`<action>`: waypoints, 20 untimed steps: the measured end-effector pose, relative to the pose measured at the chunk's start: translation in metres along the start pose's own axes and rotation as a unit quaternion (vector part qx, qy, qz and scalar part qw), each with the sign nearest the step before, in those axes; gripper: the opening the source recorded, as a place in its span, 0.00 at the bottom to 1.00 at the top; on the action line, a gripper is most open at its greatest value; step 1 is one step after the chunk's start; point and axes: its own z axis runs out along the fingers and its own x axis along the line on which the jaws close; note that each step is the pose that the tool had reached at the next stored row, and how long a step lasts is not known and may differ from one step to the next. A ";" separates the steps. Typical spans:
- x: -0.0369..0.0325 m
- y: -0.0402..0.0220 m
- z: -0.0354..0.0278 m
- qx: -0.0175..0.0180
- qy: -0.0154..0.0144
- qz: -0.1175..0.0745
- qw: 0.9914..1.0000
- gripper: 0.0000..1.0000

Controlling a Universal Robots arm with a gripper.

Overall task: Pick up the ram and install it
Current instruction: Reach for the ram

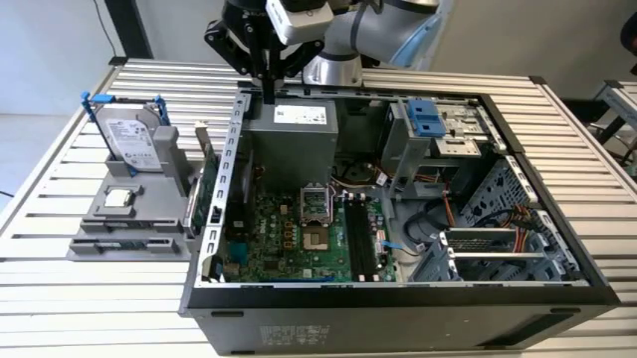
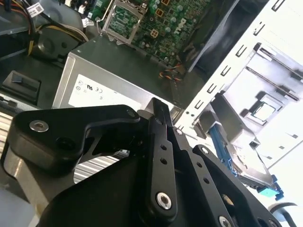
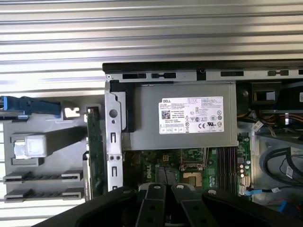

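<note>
Pale slatted table (image 1: 60, 283) bears an open computer case (image 1: 398, 296). The ram (image 1: 130, 245) lies slim and dark in the grey holder (image 1: 149, 224). The gripper (image 1: 267, 95) is pinched together, empty.

Slim, dark ram (image 1: 125, 245); on edge in the gray holder's (image 1: 89, 224) front slot.

Gripper (image 3: 169, 188) (first wrist view) partly off-frame

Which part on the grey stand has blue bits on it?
The silver hard drive standing upright on the grey plastic stand: blue rails clip its edges. The small square silver chip and the green circuit card have none.
</note>
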 end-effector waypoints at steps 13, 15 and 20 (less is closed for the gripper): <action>0.0226 -0.0011 -0.0004 0.000 0.000 -0.006 1.000 0.00; 0.0226 -0.0012 -0.0005 0.000 0.000 -0.006 1.000 0.00; 0.0244 -0.0014 -0.0006 0.000 0.000 -0.006 1.000 0.00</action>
